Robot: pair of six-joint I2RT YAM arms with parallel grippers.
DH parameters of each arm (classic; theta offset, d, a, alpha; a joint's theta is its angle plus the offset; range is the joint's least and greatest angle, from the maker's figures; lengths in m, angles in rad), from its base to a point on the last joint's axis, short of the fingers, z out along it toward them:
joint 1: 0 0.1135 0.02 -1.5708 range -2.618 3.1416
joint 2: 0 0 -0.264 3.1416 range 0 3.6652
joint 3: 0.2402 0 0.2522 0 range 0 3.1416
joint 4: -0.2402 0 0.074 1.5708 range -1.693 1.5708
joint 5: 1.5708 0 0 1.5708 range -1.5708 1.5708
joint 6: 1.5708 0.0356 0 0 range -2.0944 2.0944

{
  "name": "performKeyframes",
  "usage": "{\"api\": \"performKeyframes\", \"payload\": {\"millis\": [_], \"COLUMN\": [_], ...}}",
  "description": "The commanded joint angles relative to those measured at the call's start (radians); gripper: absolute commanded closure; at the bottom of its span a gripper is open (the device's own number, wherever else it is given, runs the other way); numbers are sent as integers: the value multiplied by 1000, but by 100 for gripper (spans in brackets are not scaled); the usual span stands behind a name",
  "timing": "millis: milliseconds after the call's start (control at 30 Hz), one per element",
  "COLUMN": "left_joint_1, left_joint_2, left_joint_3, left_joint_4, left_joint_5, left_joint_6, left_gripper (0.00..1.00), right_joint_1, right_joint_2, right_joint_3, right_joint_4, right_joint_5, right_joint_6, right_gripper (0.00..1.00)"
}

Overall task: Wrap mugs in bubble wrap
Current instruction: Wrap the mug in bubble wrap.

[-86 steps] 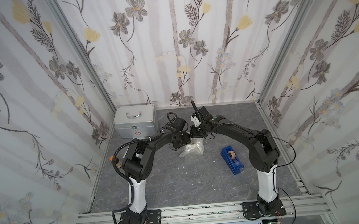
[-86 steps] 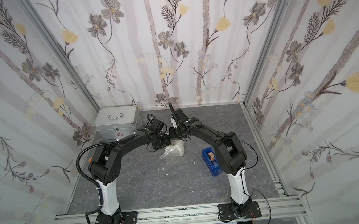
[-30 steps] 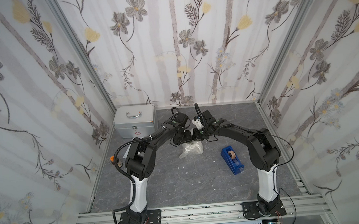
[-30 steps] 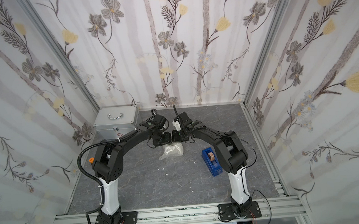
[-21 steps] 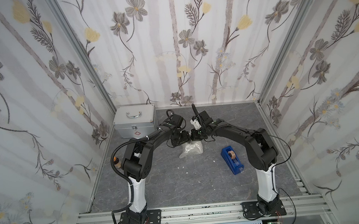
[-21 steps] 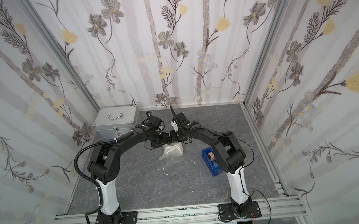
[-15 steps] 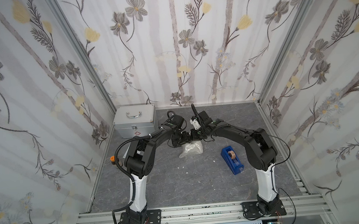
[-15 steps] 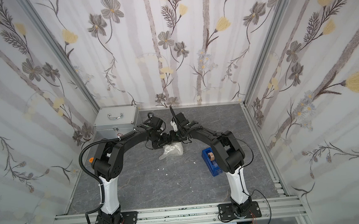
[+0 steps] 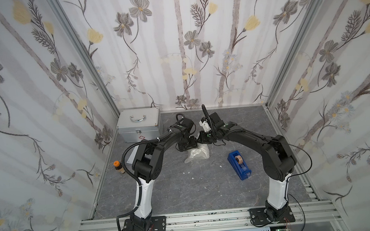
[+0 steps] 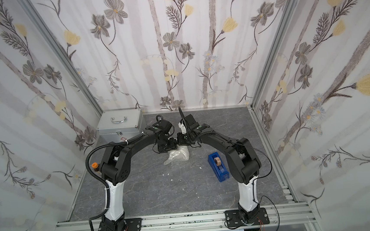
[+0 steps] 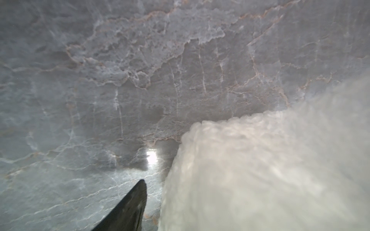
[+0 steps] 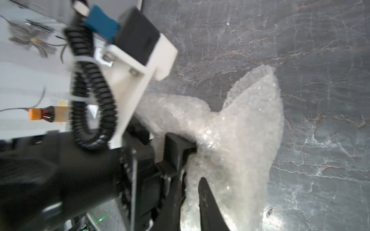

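The bubble wrap (image 9: pixel 197 155) (image 10: pixel 177 156) lies as a crumpled whitish bundle on the grey floor between the two arms. The mug is hidden; no view shows it. Both grippers meet at the bundle's far edge. My left gripper (image 9: pixel 188 144) is open: one black finger (image 11: pixel 130 206) stands a little apart from the wrap (image 11: pixel 260 170), which hides the other finger. The right wrist view shows a left finger (image 12: pixel 178 144) pressed against the wrap (image 12: pixel 240 140). My right gripper (image 12: pixel 192 180) has its jaws parted by a narrow gap, with a fold of wrap in it.
A blue tape dispenser (image 9: pixel 239 165) (image 10: pixel 218 167) sits right of the bundle. A silver metal case (image 9: pixel 138 124) stands in the back left corner. A small orange-capped bottle (image 9: pixel 118 167) is by the left wall. Small white scraps (image 9: pixel 192 178) lie in front of the bundle.
Both grippers have shifted only slightly at the bundle's far edge. The bundle and the tape dispenser lie where they were.
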Motion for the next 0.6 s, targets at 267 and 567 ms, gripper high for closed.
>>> {"api": "performKeyframes", "payload": {"millis": [267, 567], "left_joint_1": [-4, -3], "left_joint_2": [-1, -70], "left_joint_3": [20, -11], "left_joint_4": [1, 44], "left_joint_5": [-2, 42], "left_joint_6": [7, -10], "left_gripper": [30, 30], "right_joint_1": [-20, 31], "right_joint_2": [-11, 138], "right_joint_3": [-59, 73], "right_joint_4": [-12, -108], "right_joint_5": [-31, 14], "right_joint_6": [-23, -59], "right_gripper": [86, 99]}}
